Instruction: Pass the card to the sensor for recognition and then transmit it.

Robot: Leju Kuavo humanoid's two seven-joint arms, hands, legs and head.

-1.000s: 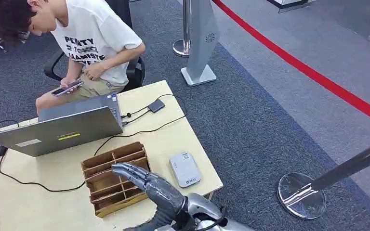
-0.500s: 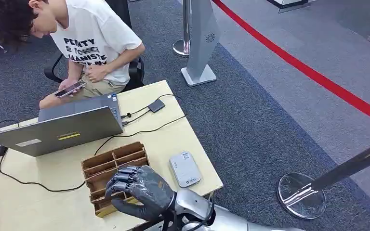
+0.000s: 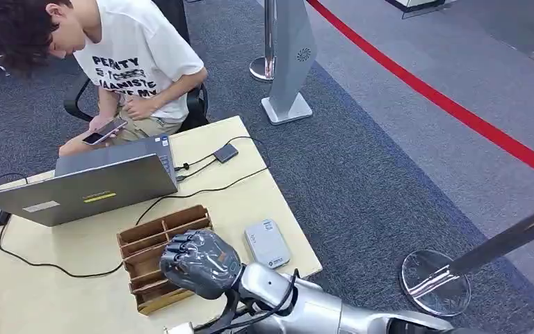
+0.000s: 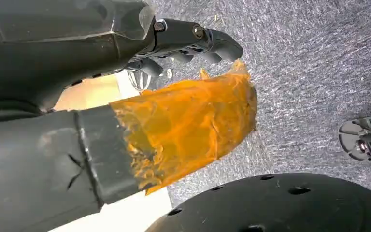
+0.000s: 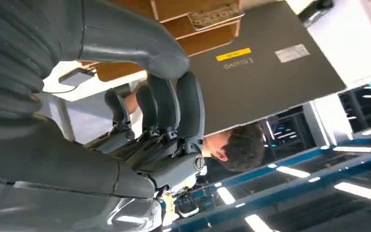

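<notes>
since before, the right robot hand (image 3: 198,262) curled its fingers together over one brown box (image 3: 161,254) near the surface (image 3: 55,292) front edge; one grey sensor (image 3: 266,243) sits beside.

Bench (image 3: 250,181): pale yellow-cream top. Card organiser (image 3: 154,240): brown cardboard, darker brown in its slots. Sensor (image 3: 266,243): light grey with a small blue mark near one end. Laptop (image 3: 87,188): grey lid with a yellow sticker and a white label. Cables (image 3: 201,191) and adapter box (image 3: 225,153): black. Right hand (image 3: 198,261): dark grey, glossy back; arm silver. Left hand (image 4: 125,116): dark grey, its thumb wrapped in crinkled orange tape. Carpet (image 3: 361,174): blue-grey speckled, crossed by a darker blue band. Person's shirt (image 3: 135,56): white with black lettering; trousers khaki. Stanchion base (image 3: 434,282): shiny chrome.
</notes>
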